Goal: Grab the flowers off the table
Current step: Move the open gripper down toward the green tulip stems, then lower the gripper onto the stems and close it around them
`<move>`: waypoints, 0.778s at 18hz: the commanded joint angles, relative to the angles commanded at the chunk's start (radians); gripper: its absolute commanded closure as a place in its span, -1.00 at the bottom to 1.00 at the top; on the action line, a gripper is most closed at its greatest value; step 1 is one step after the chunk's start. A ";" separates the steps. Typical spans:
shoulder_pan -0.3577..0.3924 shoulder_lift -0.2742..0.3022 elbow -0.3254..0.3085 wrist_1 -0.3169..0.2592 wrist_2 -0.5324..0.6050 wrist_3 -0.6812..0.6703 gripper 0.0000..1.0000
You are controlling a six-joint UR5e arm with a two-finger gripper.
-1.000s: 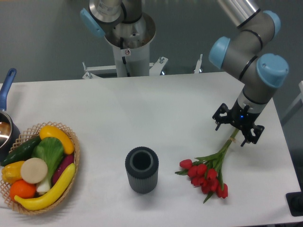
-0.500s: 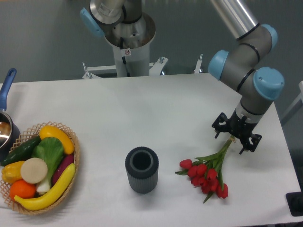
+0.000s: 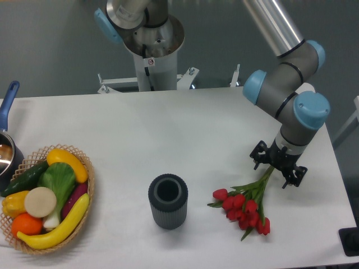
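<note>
The flowers [image 3: 244,206], a bunch of red tulips with green leaves and long green stems, lie on the white table [image 3: 185,134] at the front right, with their heads toward the front. The stems run up and to the right, and their upper end is under my gripper [image 3: 277,166]. The gripper points down and is open. Its black fingers [image 3: 258,154] stand on either side of the stem end. I cannot tell whether the fingers touch the stems.
A dark grey ribbed cylinder vase [image 3: 168,200] stands upright left of the tulips. A wicker basket [image 3: 85,168] of fruit and vegetables sits at the front left. A pot with a blue handle [image 3: 8,101] is at the left edge. The arm's base [image 3: 150,45] stands behind the table.
The gripper has come down and slightly left over the stem end, staying open. The flowers have not moved.
</note>
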 joint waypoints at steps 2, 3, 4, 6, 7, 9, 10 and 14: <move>0.000 0.002 -0.008 0.000 -0.002 -0.002 -1.00; -0.002 0.002 -0.011 0.000 -0.002 -0.002 -1.00; -0.002 0.003 -0.017 0.000 0.000 -0.002 -1.00; -0.002 0.005 -0.034 0.009 0.000 -0.002 -0.77; -0.002 0.005 -0.041 0.020 0.000 -0.002 -0.61; -0.002 0.005 -0.043 0.035 0.000 -0.002 -0.43; -0.002 0.005 -0.043 0.035 0.000 -0.002 -0.34; 0.000 0.005 -0.038 0.041 0.000 -0.023 0.04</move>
